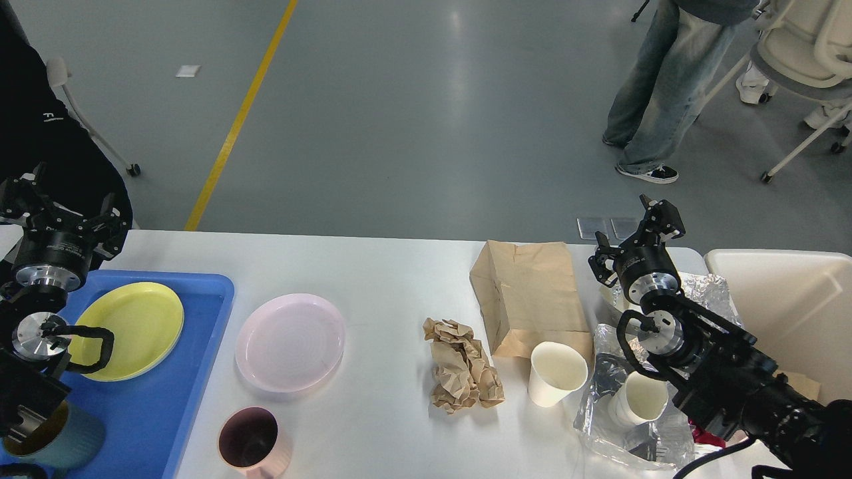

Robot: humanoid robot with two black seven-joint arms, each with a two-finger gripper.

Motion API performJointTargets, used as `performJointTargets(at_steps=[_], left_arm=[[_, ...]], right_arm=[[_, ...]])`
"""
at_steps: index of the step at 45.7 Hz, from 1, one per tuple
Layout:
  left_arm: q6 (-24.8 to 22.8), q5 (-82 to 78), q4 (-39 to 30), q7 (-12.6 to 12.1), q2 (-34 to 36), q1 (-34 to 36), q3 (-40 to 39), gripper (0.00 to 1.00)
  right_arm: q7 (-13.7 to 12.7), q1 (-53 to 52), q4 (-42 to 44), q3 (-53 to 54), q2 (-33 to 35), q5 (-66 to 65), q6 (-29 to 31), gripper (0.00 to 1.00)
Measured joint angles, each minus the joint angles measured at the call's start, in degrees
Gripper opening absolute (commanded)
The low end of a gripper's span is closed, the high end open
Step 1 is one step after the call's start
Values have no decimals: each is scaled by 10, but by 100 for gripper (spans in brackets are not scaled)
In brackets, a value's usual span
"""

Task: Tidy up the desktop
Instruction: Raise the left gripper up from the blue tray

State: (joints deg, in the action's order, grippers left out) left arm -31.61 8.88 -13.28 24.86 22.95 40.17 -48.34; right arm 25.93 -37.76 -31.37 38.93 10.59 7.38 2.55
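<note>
The white desktop (386, 266) carries a pink plate (290, 342), a pink mug (253, 442), crumpled brown paper (460, 366), a flat brown paper bag (529, 296) and a white paper cup (556, 374). A second paper cup (640, 400) lies on clear plastic wrap (602, 412) beside foil (705, 289). My left gripper (63, 206) hovers open and empty over the far left edge, above a blue tray (180, 372). At the bag's right edge, my right gripper (631, 234) is open and holds nothing.
The blue tray holds a yellow plate (130, 329) and a grey-blue cup (56, 439). A cream bin (785, 299) stands at the table's right end. Beyond the table, a person (659, 86) stands by a white chair (809, 60).
</note>
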Motion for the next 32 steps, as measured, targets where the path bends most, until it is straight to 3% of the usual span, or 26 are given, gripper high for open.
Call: performJointTargets(at_steps=[18, 32], left_arm=[[0, -2, 0, -5, 3, -4, 24, 97], [-2, -9, -5, -9, 58, 51, 277, 97]], right_arm=[[0, 0, 0, 0, 0, 0, 0, 100], [0, 0, 0, 0, -1, 0, 0, 100]])
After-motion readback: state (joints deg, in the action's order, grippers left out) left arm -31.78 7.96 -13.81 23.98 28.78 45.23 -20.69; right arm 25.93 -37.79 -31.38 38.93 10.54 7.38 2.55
